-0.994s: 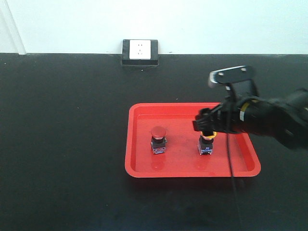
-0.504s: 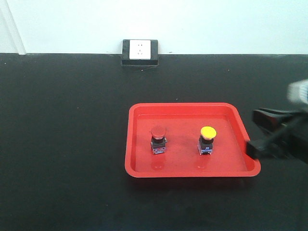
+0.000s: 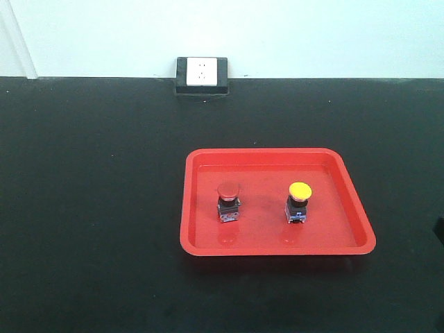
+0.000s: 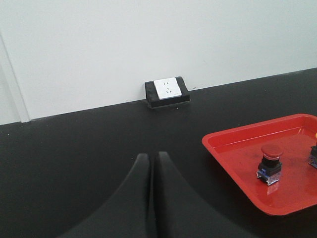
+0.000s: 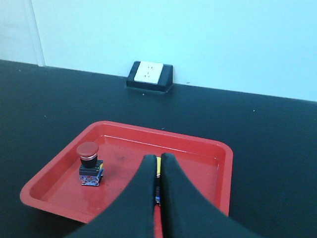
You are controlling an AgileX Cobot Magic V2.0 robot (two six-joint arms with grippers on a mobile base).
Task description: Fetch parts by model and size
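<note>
A red-capped switch point(image 3: 228, 201) and a yellow-capped switch point(image 3: 299, 201) stand upright side by side in a red tray point(image 3: 277, 155). Only the tip of my right arm shows in the front view, at the right edge. My left gripper point(image 4: 151, 156) is shut and empty over the black table, left of the tray point(image 4: 247, 128); the red switch point(image 4: 271, 161) lies to its right. My right gripper point(image 5: 158, 157) is shut and empty, back from the tray's point(image 5: 173, 134) near edge. A sliver of the yellow switch point(image 5: 158, 167) shows behind its fingertips. The red switch point(image 5: 89, 166) stands to the left.
A black wall socket block point(image 3: 202, 75) sits at the back edge of the black table against the white wall; it also shows in the left wrist view point(image 4: 168, 91) and the right wrist view point(image 5: 148, 75).
My right arm has pulled back from over the yellow switch, to the right and almost out of the front view. The yellow switch stays standing in the tray.
</note>
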